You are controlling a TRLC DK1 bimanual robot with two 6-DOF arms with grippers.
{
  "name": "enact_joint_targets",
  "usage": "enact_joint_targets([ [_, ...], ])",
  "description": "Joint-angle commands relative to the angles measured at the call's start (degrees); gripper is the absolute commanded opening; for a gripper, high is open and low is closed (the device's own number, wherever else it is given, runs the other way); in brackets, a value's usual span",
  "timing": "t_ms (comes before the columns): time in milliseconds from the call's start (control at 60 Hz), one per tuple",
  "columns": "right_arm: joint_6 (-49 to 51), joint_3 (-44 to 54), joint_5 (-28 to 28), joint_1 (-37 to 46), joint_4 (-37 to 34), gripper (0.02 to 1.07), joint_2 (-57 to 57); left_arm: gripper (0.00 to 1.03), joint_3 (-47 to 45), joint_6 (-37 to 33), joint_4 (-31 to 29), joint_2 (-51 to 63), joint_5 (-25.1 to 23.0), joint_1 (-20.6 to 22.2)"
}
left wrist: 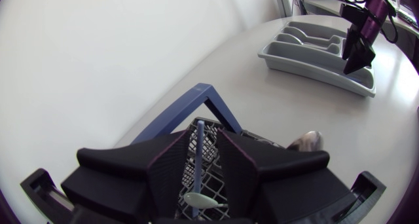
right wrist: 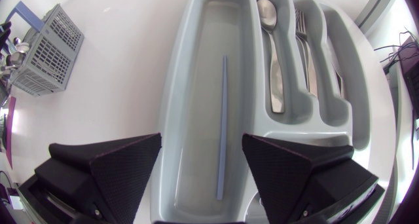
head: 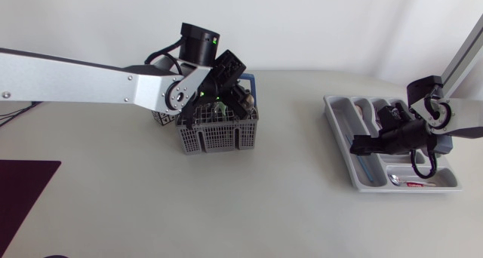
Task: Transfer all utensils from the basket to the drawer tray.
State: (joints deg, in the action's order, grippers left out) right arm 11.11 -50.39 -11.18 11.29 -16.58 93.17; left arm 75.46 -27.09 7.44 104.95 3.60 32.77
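Note:
The grey mesh basket [head: 219, 135] with a blue handle [left wrist: 196, 103] stands at mid-table. My left gripper [head: 226, 109] points down into it. In the left wrist view its fingers [left wrist: 239, 165] stand a little apart, open, with a thin blue utensil handle [left wrist: 198, 152] upright between them. At the right lies the grey drawer tray [head: 341, 126]. My right gripper [head: 361, 145] hovers over it, open and empty. Below the right gripper [right wrist: 201, 160] a thin blue stick [right wrist: 221, 126] lies in the tray's [right wrist: 175, 86] long compartment. A spoon [right wrist: 270, 54] and a fork [right wrist: 302, 47] lie in the neighbouring slots.
Another metal utensil [left wrist: 306, 142] pokes out of the basket beside my left gripper. A red-handled spoon [head: 407, 183] lies in the tray's front slot. A dark mat [head: 19, 190] covers the table's left front corner. Bare tabletop separates basket and tray.

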Motion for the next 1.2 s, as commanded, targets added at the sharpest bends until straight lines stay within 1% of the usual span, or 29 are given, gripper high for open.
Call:
enact_joint_targets([
  [0, 1.19, 1.52, -0.07, -0.48, 0.14, 0.92, -1.5, 0.15, -1.55, -1.03, 0.73, 1.49, 0.71, 0.27],
  [67, 1.37, 1.7, -0.07, -0.57, 0.23, 0.92, -2.02, 0.04, -2.07, -0.86, 1.61, 0.96, 0.71, 0.01],
  [350, 1.28, 3.02, 0.11, -2.41, 0.67, 0.92, -3.96, 0.04, -5.59, 0.64, 4.69, -4.58, 0.71, -0.52],
  [533, 1.1, 4.07, 0.11, -4.52, 0.49, 0.92, -6.24, 0.04, -5.85, 2.04, 5.04, -8.97, 0.54, -0.78],
  [683, 1.01, 4.95, -0.07, -6.46, 0.32, 0.92, -8.35, 0.04, -4.97, 5.38, 5.48, -12.22, -1.84, -2.19],
  [767, 1.01, 5.57, -0.25, -7.6, 0.14, 0.92, -10.72, 0.04, -3.92, 8.99, 5.57, -13.98, -4.21, -3.24],
  [817, 1.01, 5.74, -0.95, -8.3, 0.14, 0.92, -12.31, 0.04, -3.39, 10.57, 5.39, -14.68, -4.83, -3.68],
  [900, 0.84, 6.01, -1.74, -9.53, -0.12, 0.95, -14.77, 0.04, -2.25, 13.64, 4.07, -16.88, -6.14, -4.21],
  [983, 0.58, 6.18, -4.64, -11.29, -0.82, 0.95, -18.28, 0.04, -1.37, 16.9, 2.31, -19.34, -7.37, -4.47],
  [1050, 0.22, 6.18, -5.87, -13.31, -1.18, 0.97, -20.92, 0.04, -0.31, 19.8, 0.29, -20.75, -7.9, -4.47],
  [1083, -0.13, 5.92, -7.72, -14.72, -1.61, 0.97, -22.41, 0.04, 0.39, 21.55, -1.11, -21.19, -8.43, -4.39],
  [1133, -0.83, 5.22, -10.09, -17.09, -2.58, 0.97, -24.08, 0.04, 2.06, 24.45, -4.63, -21.63, -10.98, -4.47],
  [1183, -1.89, 4.16, -10.62, -19.9, -3.11, 0.97, -25.31, 0.04, 3.64, 27.27, -7.79, -21.63, -12.74, -4.39],
])
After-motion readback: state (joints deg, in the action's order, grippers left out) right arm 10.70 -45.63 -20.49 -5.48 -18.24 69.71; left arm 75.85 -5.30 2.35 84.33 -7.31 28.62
